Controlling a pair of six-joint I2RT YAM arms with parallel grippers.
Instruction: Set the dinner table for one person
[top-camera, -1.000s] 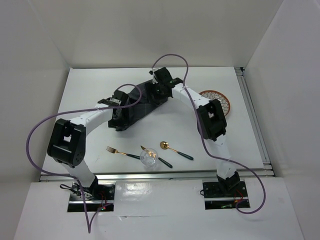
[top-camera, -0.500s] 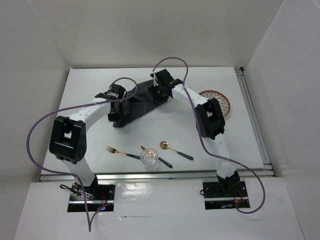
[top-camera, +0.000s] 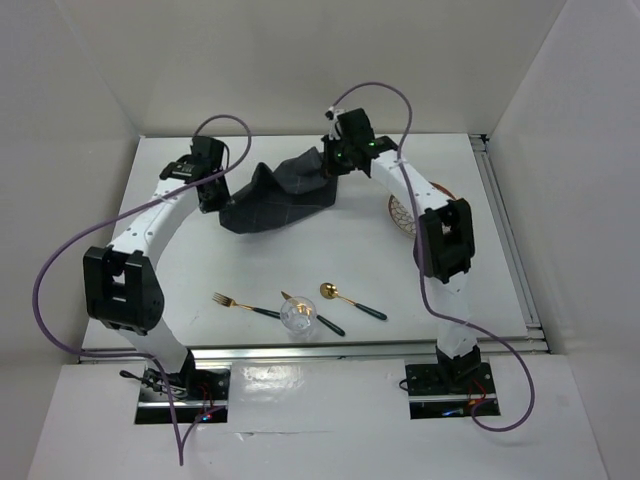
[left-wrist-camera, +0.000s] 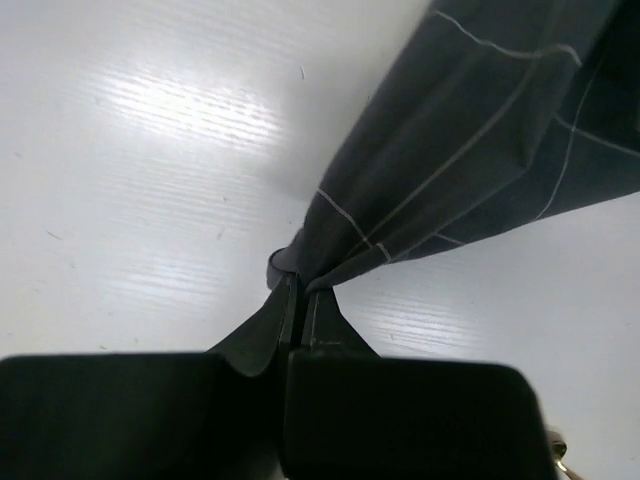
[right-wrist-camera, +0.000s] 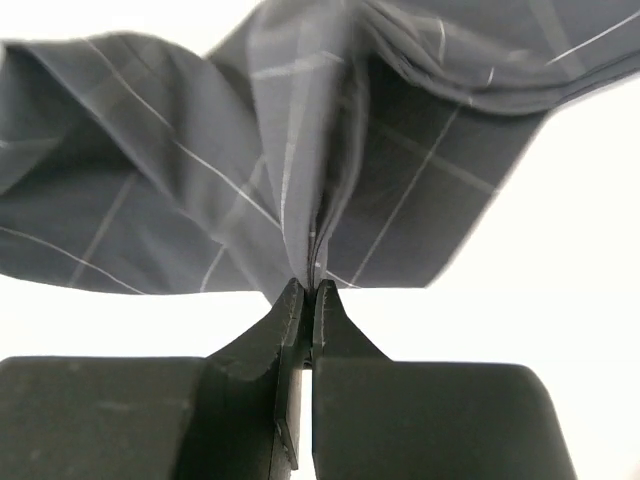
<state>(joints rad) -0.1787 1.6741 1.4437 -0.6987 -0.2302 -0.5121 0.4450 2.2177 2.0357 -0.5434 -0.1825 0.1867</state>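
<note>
Both arms are spreading the cloth (top-camera: 275, 195), which hangs bunched between them over the far middle of the counter (top-camera: 350, 250). The left claw (left-wrist-camera: 300, 292) is clenched on one corner. The right claw (right-wrist-camera: 308, 292) is clamped on a gathered fold at the other end. The middle sags, and its lower part seems to rest on the counter.

Near the front edge lie a fork (top-camera: 240, 303), knife (top-camera: 330, 325) and spoon (top-camera: 352, 302), with a glass (top-camera: 299, 316) among them. A plate (top-camera: 400, 212) shows partly behind the right arm.

The task looks early, since the cloth is not yet flat. The next move calls for drawing the two claws apart to take out the slack. They should then lower together so the cloth lies smooth, and let go only once it rests flat.
</note>
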